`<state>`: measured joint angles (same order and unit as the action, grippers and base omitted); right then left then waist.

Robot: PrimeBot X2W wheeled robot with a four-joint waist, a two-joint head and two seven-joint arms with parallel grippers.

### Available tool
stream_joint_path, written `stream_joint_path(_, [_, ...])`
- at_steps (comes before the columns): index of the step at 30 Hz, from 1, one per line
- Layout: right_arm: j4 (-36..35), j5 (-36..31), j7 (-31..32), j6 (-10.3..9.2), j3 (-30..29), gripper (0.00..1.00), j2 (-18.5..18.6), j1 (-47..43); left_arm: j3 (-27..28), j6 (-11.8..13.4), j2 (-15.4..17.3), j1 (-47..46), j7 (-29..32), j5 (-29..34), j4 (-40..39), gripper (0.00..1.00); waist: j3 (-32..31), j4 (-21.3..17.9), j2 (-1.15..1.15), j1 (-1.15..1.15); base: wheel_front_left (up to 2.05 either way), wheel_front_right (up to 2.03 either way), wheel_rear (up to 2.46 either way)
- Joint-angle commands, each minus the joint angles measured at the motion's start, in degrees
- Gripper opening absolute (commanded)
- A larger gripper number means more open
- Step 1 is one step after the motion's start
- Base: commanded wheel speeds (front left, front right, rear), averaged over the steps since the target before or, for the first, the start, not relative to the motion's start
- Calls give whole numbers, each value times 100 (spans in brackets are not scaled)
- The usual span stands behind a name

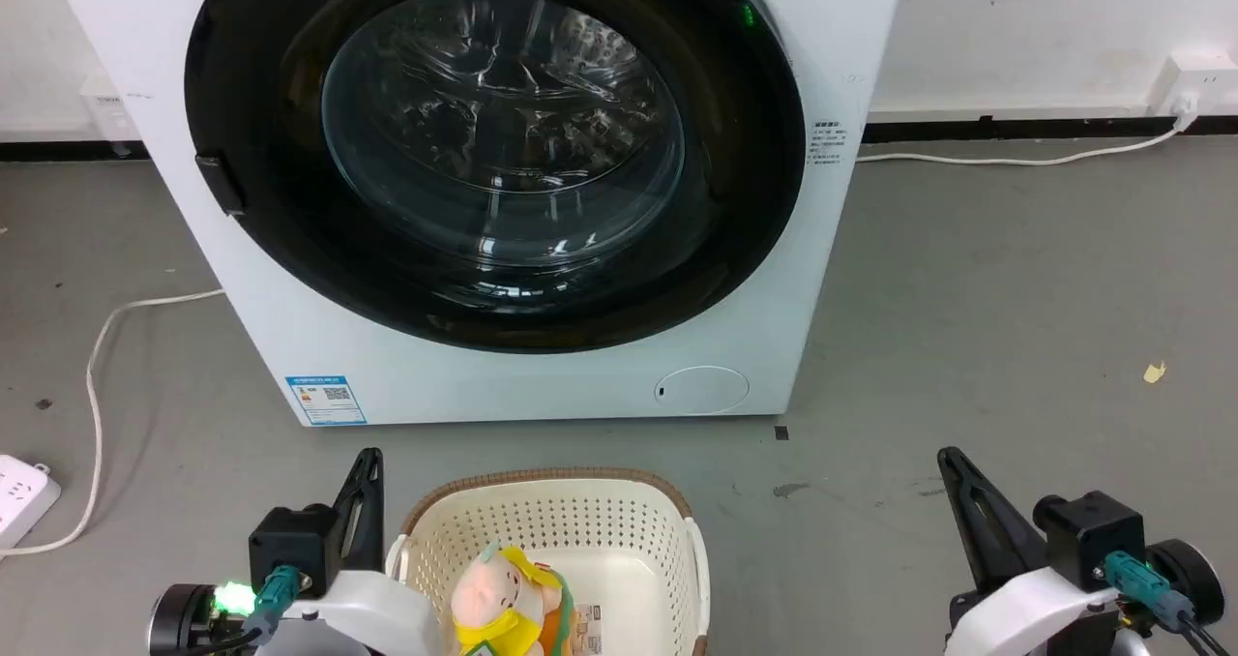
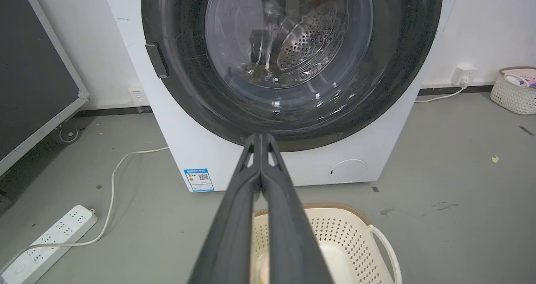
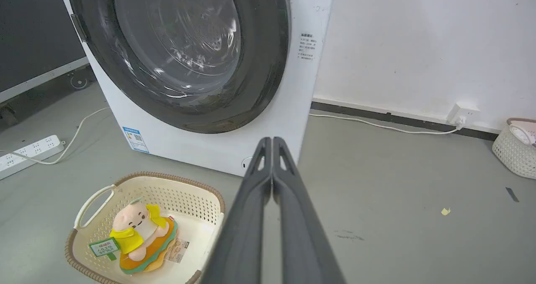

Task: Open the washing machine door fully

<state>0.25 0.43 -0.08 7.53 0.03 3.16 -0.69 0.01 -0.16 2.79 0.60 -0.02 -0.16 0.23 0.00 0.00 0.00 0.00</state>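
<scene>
Facing straight out toward me, the washing machine door point(image 1: 493, 143) lies shut, flat against the front of the white washing machine point(image 1: 503, 385) and spanning nearly its width. Being a round disc it has no long axis, and its small black tab point(image 1: 221, 184) sits on the rim toward the machine's left side. On the floor just before the machine stands a cream basket point(image 1: 551, 487) with a plush toy point(image 1: 503, 593) inside. My left gripper point(image 1: 370, 462) hovers before the machine's left part and my right gripper point(image 1: 951, 462) out past its right corner, both well apart from the door, fingers pressed together, holding nothing.
</scene>
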Motion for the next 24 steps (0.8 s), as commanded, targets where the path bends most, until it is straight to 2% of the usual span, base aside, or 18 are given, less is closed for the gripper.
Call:
stream_joint_path(1, [-25,-43,8,-4,-3,0,-28,69,-1,16,9,-60,2,16,-23,0,0,0,0,0,0,0,0])
stream_joint_path(24, [-25,-43,8,-4,-3,0,-28,69,-1,16,9,-60,2,16,-23,0,0,0,0,0,0,0,0])
